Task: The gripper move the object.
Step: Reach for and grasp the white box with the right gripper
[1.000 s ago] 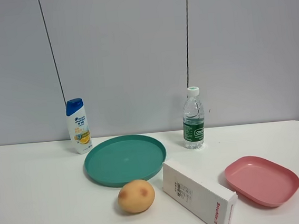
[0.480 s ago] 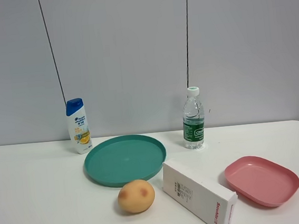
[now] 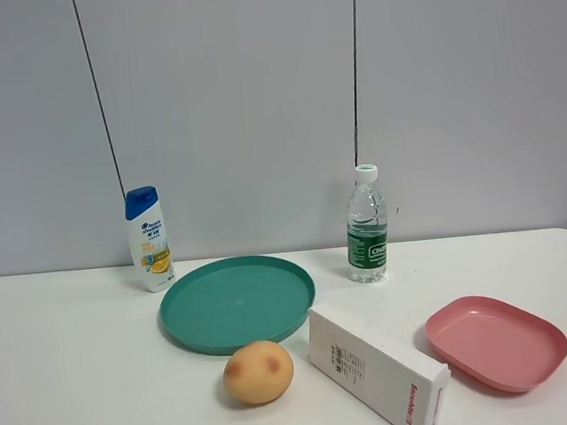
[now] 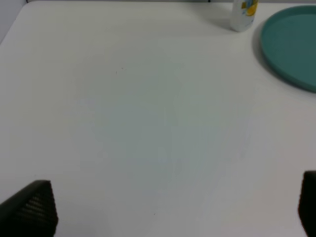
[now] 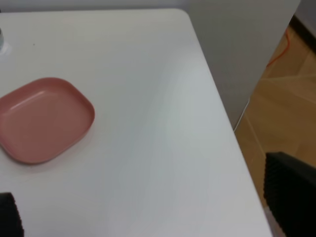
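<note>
Snowwhite carton [image 3: 379, 367] isn't in either claw, so starting from those: the left pincer [image 4: 175, 180] is spread really wide. You only catch its two black fingers [image 4: 29, 212] poking in at opposite sides of the left wrist view, with nothing but bare white desk [image 4: 148, 123] between them. Out past it on that side are the rim of the teal plate [image 4: 291, 44] and the bottom of the shampoo bottle [image 4: 244, 15]. The right pincer [image 5: 138, 177] is the same deal, fingers [image 5: 289, 192] far apart and holding nothing. It hangs over the desk's corner, with the pink plate [image 5: 42, 118] off to one side and a strip of wooden floor [image 5: 281, 108] beyond the desk edge. Neither pincer shows up in the high camera at all. From up there the carton lies flat on its long side near the front of the desk, angled diagonally, red lettering on the side of its front end. It sits between a peachy round fruit [image 3: 258, 372] and the pink plate, near both but touching neither as far as I can see. The teal plate is just behind the fruit and the carton's back end. The shampoo bottle stands upright behind the teal plate to the left, and a water bottle [image 3: 366, 225] with a green label stands upright behind the plate to the right.
</note>
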Robot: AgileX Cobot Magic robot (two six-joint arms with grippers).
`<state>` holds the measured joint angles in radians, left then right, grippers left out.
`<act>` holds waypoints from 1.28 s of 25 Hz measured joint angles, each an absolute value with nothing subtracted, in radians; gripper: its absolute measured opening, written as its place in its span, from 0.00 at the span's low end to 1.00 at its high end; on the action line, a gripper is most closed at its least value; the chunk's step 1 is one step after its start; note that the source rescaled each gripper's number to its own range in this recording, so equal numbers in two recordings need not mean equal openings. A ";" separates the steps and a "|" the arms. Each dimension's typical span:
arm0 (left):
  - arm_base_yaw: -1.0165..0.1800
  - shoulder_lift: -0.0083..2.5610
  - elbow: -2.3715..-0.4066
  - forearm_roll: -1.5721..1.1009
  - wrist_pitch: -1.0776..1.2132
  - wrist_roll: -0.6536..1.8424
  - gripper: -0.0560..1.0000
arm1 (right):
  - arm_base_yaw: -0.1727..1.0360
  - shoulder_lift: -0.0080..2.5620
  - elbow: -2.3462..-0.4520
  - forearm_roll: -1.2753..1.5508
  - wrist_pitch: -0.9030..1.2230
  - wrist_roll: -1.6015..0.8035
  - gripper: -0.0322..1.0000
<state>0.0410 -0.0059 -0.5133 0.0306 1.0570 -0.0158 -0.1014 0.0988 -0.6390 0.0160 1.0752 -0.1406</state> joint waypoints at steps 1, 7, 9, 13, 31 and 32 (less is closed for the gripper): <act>0.041 -0.006 -0.513 0.031 1.057 -0.016 1.00 | -0.100 0.155 -0.686 0.024 1.079 -0.152 1.00; 0.041 -0.006 -0.513 0.031 1.057 -0.016 1.00 | -0.086 0.409 -0.893 0.097 1.079 -0.171 1.00; 0.041 -0.006 -0.513 0.031 1.057 -0.016 1.00 | -0.086 0.520 -0.961 0.145 1.082 -0.196 1.00; 0.041 -0.006 -0.513 0.031 1.057 -0.016 1.00 | -0.086 0.749 -1.085 0.238 1.086 -0.240 1.00; 0.041 -0.006 -0.513 0.031 1.057 -0.016 1.00 | 0.194 1.376 -1.463 0.373 1.208 -0.373 0.99; 0.041 -0.006 -0.513 0.031 1.057 -0.016 1.00 | 0.240 1.389 -1.463 0.339 1.210 -0.351 0.99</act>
